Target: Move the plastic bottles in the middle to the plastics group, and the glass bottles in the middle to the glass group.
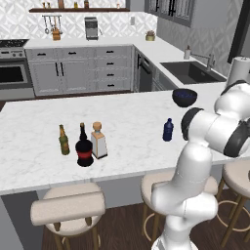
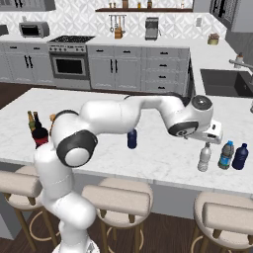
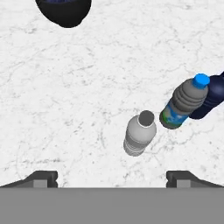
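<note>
- My gripper (image 3: 112,177) hangs open and empty above the clear bottle (image 3: 139,134).
- The arm hides most of the square stoppered bottle (image 2: 52,117) in my right base view.
- The frame edge crops a dark bottle (image 3: 210,97).

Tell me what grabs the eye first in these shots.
The white arm sweeps across the marble island, its open gripper hanging over a clear bottle beside two darker ones at the right end. Far left, a black red-labelled bottle stands between an olive bottle and a square corked one.
</note>
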